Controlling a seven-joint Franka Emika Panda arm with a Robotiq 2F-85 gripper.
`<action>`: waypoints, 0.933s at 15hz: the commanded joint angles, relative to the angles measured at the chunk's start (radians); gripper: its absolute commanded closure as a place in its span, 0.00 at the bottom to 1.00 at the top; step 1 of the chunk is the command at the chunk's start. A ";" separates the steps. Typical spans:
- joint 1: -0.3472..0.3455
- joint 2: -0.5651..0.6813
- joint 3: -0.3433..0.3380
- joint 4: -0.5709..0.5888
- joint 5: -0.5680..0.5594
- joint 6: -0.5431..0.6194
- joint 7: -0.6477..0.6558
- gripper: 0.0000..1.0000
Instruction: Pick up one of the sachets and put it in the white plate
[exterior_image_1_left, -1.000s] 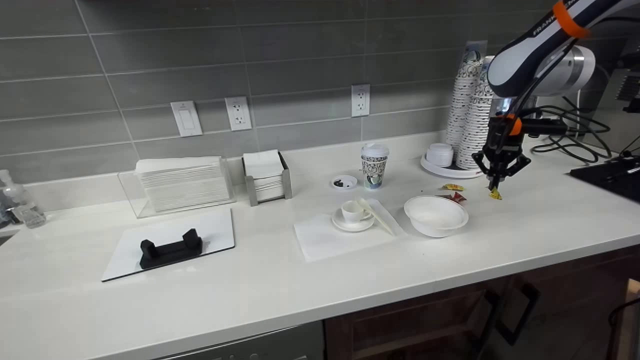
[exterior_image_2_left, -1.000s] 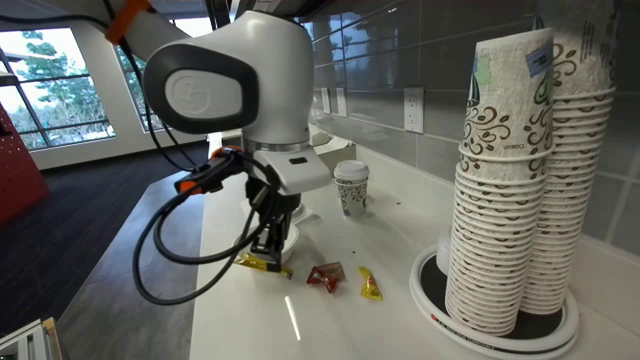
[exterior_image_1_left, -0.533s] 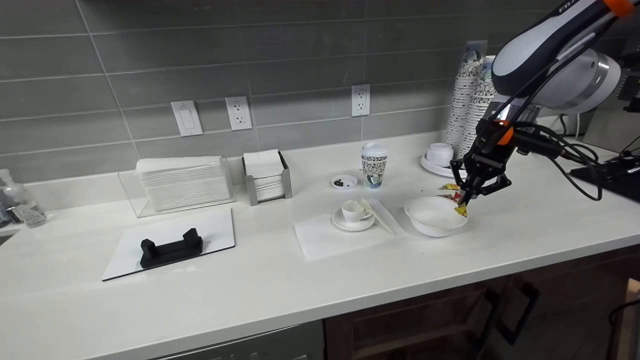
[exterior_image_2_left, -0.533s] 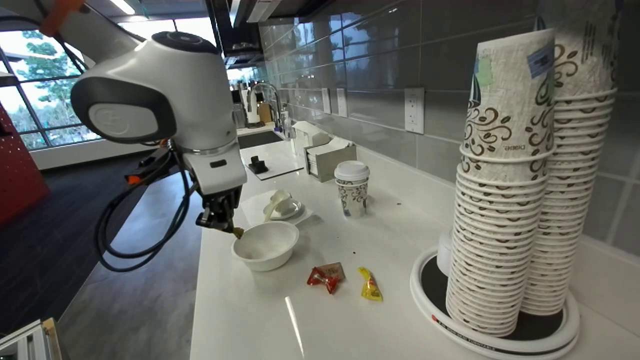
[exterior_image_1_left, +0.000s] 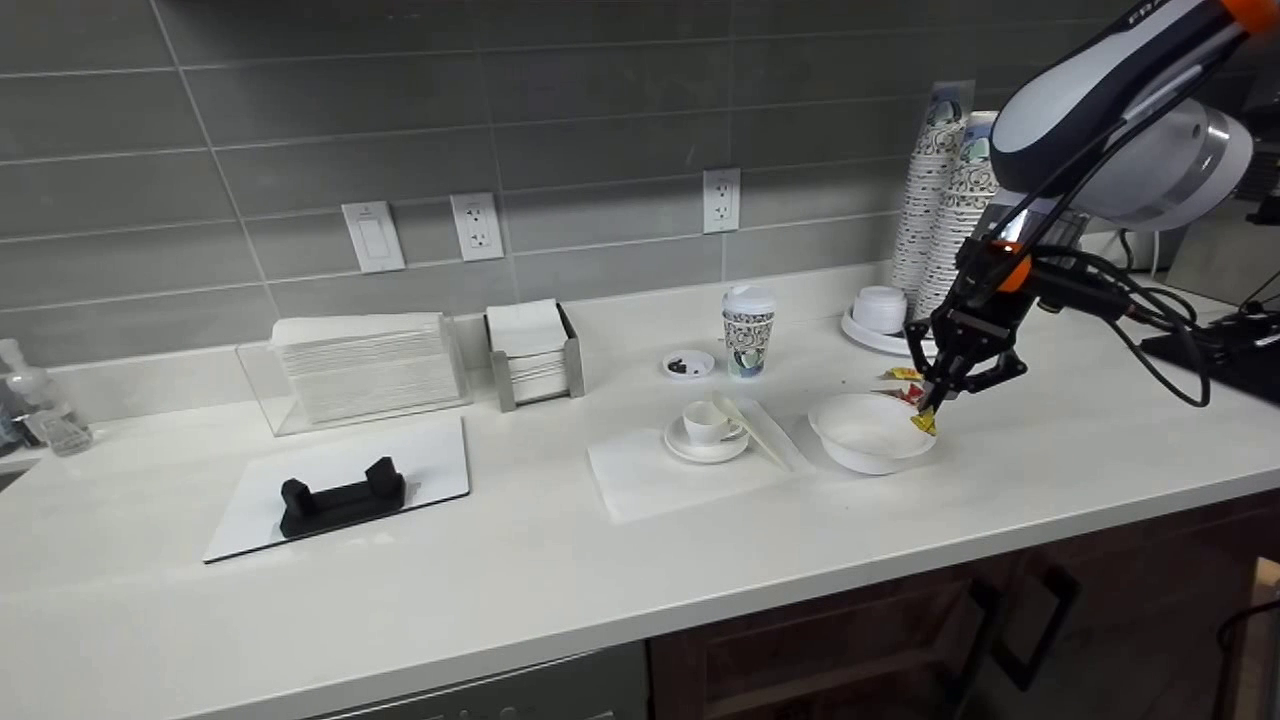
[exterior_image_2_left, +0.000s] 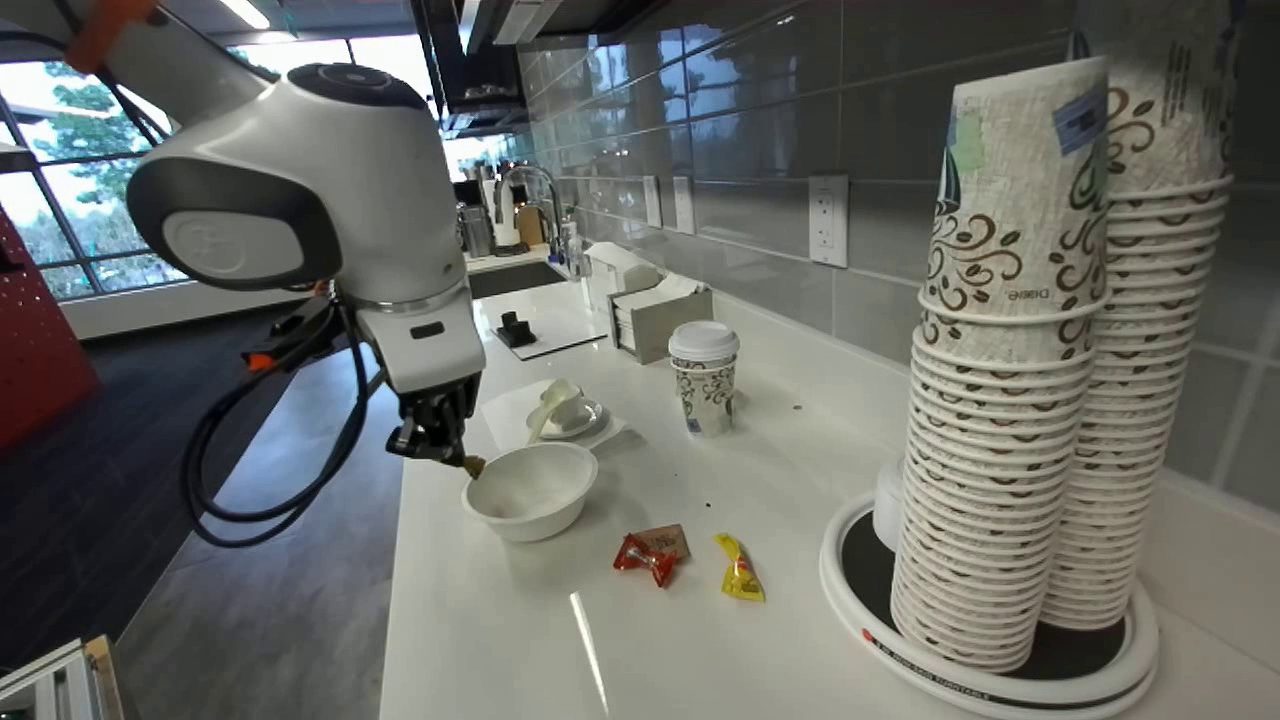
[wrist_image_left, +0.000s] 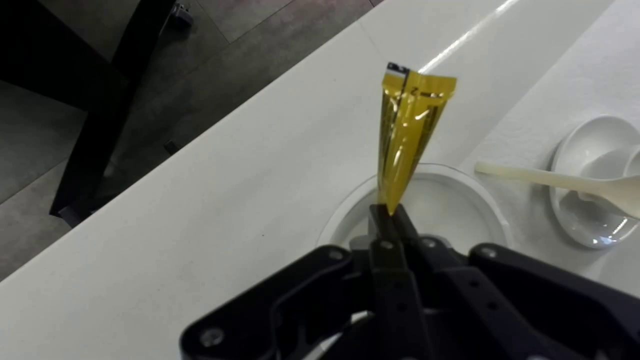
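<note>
Yellow glossy sachet (wrist_image_left: 407, 131), long and flat, runs from the middle of the wrist view up toward its top, the narrow end pinched by the black two-fingered gripper (wrist_image_left: 391, 212); the jaws are together, clamped on it. A second ago it hung apart from the deep, plain white round plate (exterior_image_1_left: 868, 430), to its right in an exterior view; now it overlaps the plate's right rim, right of the frame's centre, and over the last half second it has barely shifted. The carry therefore looks nearly finished, with the release yet to come. Whether sachet and rim touch cannot be told. In the wrist view its wide free end shows outside the plate's outline, against the white countertop (wrist_image_left: 240, 175), so a drop from here might land outside; a small move toward the plate's middle before letting go seems wise. Another yellow sachet with a red mark (exterior_image_2_left: 741, 572) lies right of and below centre in an exterior view, apart from a red twist-wrapped packet (exterior_image_2_left: 645, 558) to its left; neither has moved, and the task asks for only one sachet.
</note>
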 joint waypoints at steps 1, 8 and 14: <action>-0.003 -0.002 0.014 0.001 0.010 0.000 -0.002 1.00; 0.021 0.025 0.049 -0.002 0.068 0.172 0.036 1.00; 0.043 0.101 0.073 0.011 0.108 0.329 0.058 1.00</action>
